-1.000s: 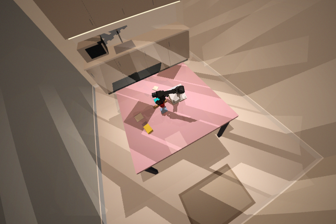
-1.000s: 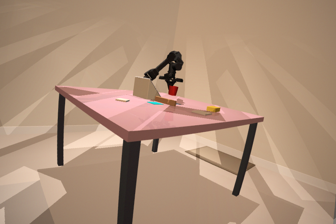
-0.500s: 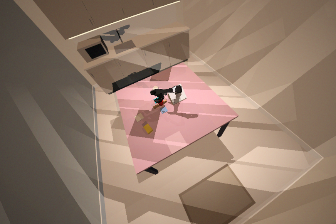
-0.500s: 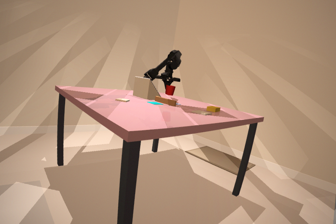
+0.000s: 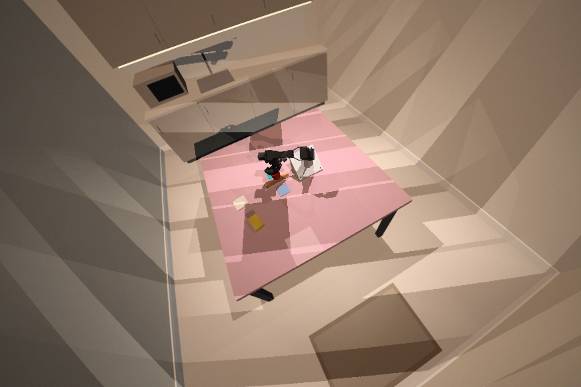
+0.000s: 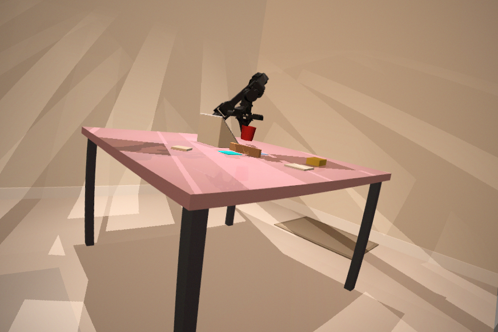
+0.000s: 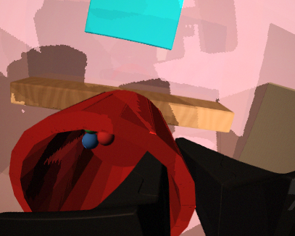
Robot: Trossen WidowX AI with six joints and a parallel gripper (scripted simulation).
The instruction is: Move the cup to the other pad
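Black jaws clamped tight on the rim of a red cup at frame centre, marbles inside, cyan pad above, wooden bar between

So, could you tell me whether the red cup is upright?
Upright: in the exterior view the red cup hangs mouth-up in the gripper; marbles sit inside.

Matte black arm — blocky, faceted pincer

Top view looks steeply down from high and far on the whole counter. Exterior view stands low and off one corner, farther back. Wrist view sits close behind the jaws — all three share the cup.
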